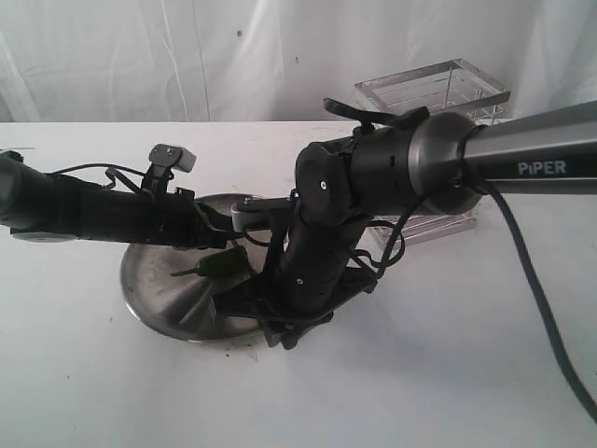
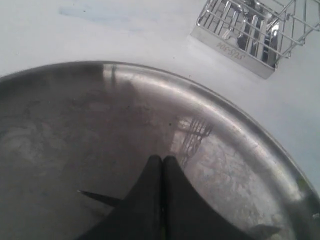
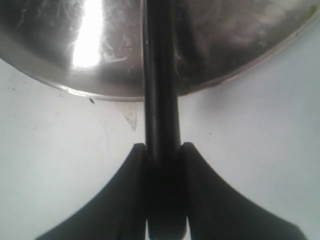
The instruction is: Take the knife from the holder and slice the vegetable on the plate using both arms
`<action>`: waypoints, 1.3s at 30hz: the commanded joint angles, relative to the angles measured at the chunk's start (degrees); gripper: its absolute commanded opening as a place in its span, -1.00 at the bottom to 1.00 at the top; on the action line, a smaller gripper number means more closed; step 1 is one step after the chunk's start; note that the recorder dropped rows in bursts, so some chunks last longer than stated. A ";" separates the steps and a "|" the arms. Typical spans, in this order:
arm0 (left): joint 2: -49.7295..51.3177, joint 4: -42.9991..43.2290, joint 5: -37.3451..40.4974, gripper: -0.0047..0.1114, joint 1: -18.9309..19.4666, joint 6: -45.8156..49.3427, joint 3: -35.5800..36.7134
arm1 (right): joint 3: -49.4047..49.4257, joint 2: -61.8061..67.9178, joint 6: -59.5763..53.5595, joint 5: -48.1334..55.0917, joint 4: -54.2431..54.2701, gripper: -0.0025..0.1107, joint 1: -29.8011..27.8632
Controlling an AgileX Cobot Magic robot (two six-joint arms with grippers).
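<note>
A white desk (image 1: 84,392) carries the round steel plate (image 1: 154,285), and behind it, near the back edge, stands the wire holder (image 1: 438,93), apart from the plate. In the exterior view both arms crowd over the plate: the left arm (image 1: 84,210) lies low across its far side, and the thick right arm (image 1: 532,154) with grey lettering folds down over its near right part, hiding most of the dish and both end effectors from that camera. The vegetable (image 1: 210,268), a small dark green chilli, lies on the plate just left of the right arm's wrist; neither wrist view shows it clearly. The left wrist view shows what the exterior view cannot: the left end effector (image 2: 162,160) has its two black fingers pressed together over the plate's scuffed floor, with nothing visible between them, and the holder's base sits beyond the rim on the desk. The right wrist view shows the right end effector (image 3: 162,150) clamped on the knife (image 3: 160,75), whose dark length runs from between the fingers out across the plate's rim and over the steel.
</note>
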 commanded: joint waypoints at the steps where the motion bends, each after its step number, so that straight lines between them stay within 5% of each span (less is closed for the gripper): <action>1: 3.78 -1.20 -1.32 -0.92 -0.27 0.53 0.67 | 0.17 1.09 0.05 -0.59 -0.28 -0.96 -0.01; 20: 7.30 -1.20 -2.75 -0.92 -0.27 -0.84 0.67 | 0.17 1.09 -3.86 5.60 0.36 -0.96 -0.01; 29: 1.03 -1.20 3.01 -0.92 -0.05 -1.07 -1.91 | 0.17 1.09 -3.86 5.03 0.59 -0.96 -0.01; 39: 0.16 0.39 0.89 -0.92 -0.05 -3.71 -0.42 | 0.17 1.09 -3.86 5.03 0.82 -0.96 -0.01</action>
